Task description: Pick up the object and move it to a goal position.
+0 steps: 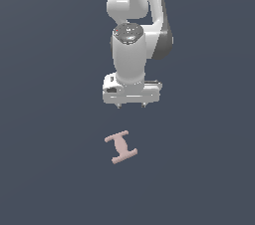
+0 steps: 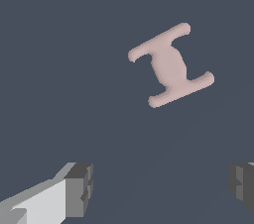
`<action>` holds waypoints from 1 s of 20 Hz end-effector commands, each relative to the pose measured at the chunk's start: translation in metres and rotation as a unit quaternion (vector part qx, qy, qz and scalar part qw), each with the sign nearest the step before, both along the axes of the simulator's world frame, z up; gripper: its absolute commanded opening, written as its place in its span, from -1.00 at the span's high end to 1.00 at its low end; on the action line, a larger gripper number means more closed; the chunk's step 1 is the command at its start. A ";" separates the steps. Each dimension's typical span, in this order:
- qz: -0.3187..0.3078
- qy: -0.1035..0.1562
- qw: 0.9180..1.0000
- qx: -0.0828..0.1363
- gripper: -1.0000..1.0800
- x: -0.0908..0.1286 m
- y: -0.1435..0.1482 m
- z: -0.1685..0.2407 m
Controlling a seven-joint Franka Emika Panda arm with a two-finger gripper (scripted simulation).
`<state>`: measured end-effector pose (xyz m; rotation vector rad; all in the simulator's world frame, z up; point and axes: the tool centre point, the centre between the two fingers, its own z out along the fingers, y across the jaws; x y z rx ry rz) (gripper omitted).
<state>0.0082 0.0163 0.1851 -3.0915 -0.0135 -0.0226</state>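
- Your gripper (image 1: 131, 105) is hanging above the floor (image 1: 45, 169) with its fingers (image 2: 79, 188) spread wide apart, gripping nothing.
- The pink piece (image 1: 120, 147) is lying flat, clear of the fingers, toward 7 o'clock from the gripper in the exterior view.
- You are risking a miss: dropping straight down would probably land beside it.
- The piece is sitting skewed; unless you are turning the wrist to close across the narrow waist, the pads may catch a crossbar and push it away.
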 end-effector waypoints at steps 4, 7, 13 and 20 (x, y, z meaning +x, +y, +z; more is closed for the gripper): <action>0.002 0.000 1.000 0.001 -0.92 0.000 0.004 0.000; 0.008 -0.002 1.000 0.006 -0.92 0.000 0.017 0.000; 0.015 -0.003 1.000 0.011 -0.92 -0.001 0.033 0.000; 0.023 -0.003 1.000 0.009 -0.92 0.004 0.029 -0.004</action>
